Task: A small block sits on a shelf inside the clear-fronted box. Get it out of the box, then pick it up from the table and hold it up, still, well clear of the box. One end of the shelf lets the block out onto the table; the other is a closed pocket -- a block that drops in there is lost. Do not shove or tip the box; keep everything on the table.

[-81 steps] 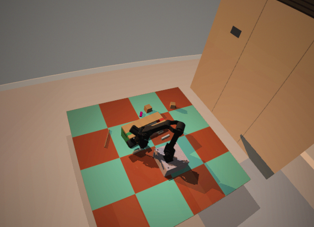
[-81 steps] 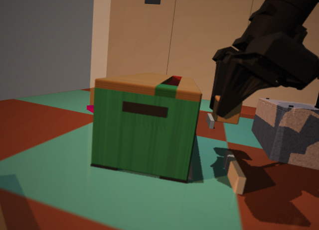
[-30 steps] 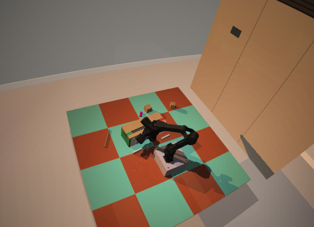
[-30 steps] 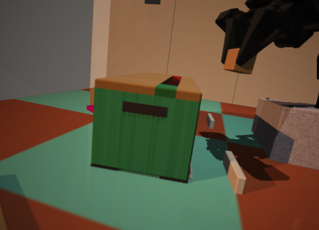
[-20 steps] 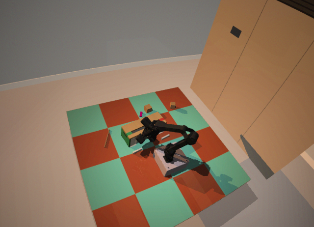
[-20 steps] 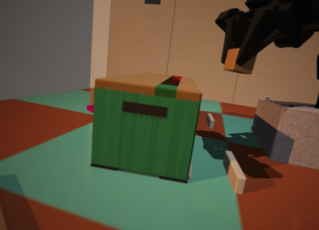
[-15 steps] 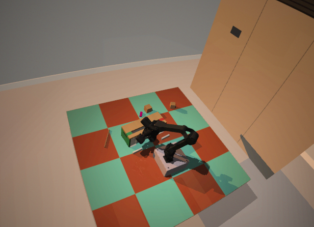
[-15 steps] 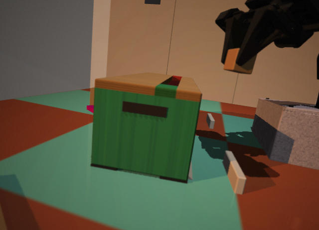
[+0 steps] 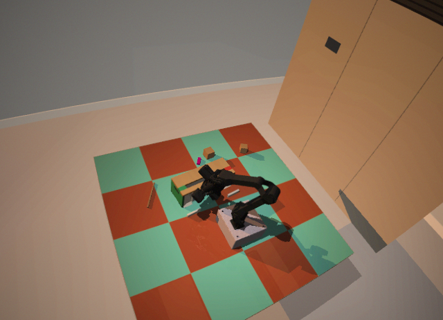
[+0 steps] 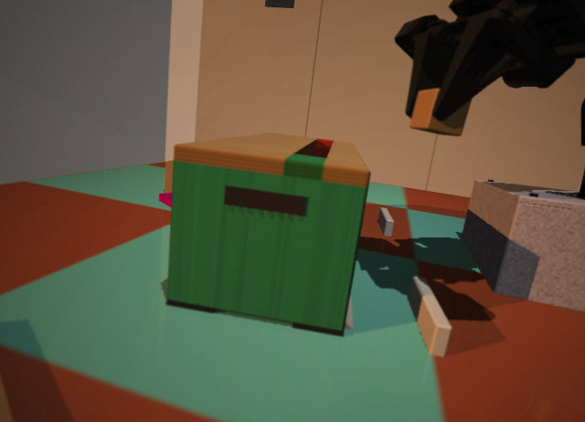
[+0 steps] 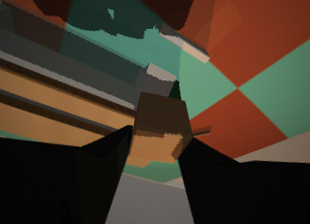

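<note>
My gripper (image 10: 437, 110) (image 11: 154, 133) is shut on a small orange-brown wooden block (image 10: 426, 107) (image 11: 160, 114). In the exterior view the block hangs between the fingertips, higher than the box top and to the right of the box. The box (image 9: 177, 194) (image 10: 264, 257) stands upright on the table, with a green end wall and a wooden top with a slot. In the wrist view the box top (image 11: 58, 100) lies to the left of the held block. In the top view the arm hides the held block and part of the box.
Two pale bars (image 9: 193, 212) (image 9: 233, 192) lie in front of the box. Two wooden cubes (image 9: 208, 152) (image 9: 243, 147) and a magenta piece (image 9: 199, 161) are behind it. A thin wooden stick (image 9: 151, 194) lies to its left. The arm's base (image 9: 245, 234) stands in front.
</note>
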Robot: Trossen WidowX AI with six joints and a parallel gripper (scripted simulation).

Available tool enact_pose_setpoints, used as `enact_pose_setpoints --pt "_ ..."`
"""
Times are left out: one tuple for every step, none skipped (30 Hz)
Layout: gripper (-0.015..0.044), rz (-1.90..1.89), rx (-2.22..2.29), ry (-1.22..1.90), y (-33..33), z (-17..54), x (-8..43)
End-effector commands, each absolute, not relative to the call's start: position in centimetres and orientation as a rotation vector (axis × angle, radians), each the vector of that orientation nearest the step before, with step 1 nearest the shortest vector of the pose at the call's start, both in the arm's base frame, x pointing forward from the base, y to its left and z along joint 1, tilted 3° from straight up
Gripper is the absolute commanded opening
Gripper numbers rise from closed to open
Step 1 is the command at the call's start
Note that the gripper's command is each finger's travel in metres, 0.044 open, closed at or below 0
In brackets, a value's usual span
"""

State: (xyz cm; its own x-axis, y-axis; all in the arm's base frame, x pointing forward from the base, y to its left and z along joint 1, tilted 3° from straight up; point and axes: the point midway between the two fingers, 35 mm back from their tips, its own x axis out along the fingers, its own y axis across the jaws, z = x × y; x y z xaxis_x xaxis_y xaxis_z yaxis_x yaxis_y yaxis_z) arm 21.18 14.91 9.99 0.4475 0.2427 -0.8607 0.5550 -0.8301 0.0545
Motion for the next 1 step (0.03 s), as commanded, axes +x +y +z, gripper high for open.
enact_pose_setpoints --pt "0.0 -1.33 2.374 0.686 14.94 10.02 21.16"
